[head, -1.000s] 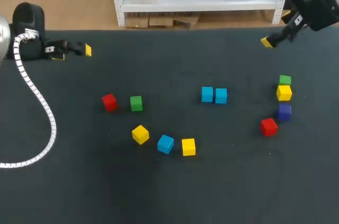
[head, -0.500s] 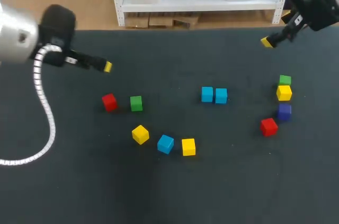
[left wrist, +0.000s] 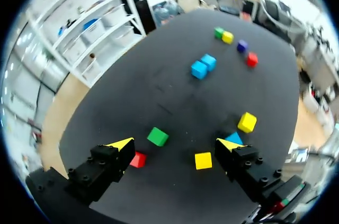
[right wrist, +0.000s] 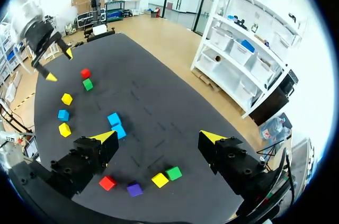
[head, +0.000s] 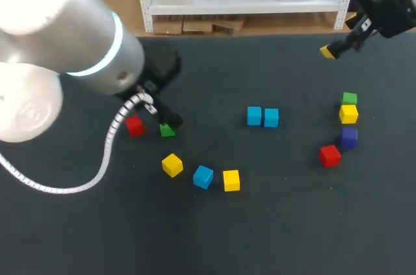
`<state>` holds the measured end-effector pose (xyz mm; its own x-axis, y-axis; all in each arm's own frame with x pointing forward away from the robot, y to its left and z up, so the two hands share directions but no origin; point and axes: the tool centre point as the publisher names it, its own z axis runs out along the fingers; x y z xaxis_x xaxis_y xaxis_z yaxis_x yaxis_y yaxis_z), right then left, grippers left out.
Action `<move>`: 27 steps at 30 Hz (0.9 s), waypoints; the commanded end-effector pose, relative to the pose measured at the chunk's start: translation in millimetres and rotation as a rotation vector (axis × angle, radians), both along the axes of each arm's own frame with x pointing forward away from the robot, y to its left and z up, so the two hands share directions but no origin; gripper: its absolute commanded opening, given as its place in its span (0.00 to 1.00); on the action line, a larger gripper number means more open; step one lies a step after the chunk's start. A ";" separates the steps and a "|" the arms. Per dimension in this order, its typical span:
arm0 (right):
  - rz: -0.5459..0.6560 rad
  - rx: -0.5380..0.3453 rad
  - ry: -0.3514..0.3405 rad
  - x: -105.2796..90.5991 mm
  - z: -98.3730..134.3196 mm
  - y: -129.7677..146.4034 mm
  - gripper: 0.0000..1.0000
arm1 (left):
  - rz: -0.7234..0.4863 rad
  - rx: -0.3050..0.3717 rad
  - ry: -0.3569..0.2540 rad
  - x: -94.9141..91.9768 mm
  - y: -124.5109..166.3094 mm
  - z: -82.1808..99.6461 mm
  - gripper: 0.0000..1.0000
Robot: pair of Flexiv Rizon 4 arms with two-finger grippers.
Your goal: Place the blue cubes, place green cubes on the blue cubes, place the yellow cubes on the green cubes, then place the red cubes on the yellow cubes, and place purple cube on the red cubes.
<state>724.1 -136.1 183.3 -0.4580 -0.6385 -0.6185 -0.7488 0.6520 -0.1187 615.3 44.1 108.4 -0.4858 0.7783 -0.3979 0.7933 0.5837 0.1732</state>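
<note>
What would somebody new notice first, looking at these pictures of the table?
The big silver left arm dominates the head view's left side, its open claw hanging over a green cube next to a red cube. Bright cubes dot the dark table: two blue cubes side by side mid-table, and a cluster of four cubes at the right.

A dark, matte table (head: 292,223) spreads wide under even light.
</note>
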 end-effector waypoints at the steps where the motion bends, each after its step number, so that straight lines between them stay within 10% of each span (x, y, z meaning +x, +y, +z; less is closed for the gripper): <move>1: -0.007 -0.003 -0.006 -2.3 -0.4 0.6 1.00 | -0.343 0.165 -0.010 -7.5 -4.5 -2.7 1.00; 9: -0.007 -0.003 -0.006 -2.3 -0.4 0.6 1.00 | -0.402 0.350 -0.041 -20.1 -5.0 -15.4 1.00; 27: -0.007 -0.003 -0.006 -2.3 -0.4 0.6 1.00 | -0.696 0.352 -0.040 -50.0 -42.0 -57.3 1.00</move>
<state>724.1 -136.0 183.3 -0.4580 -0.6386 -0.6185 -0.7488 0.6520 -0.1187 559.2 7.5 55.6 0.1540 0.9852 -0.0752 0.9418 -0.1233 0.3128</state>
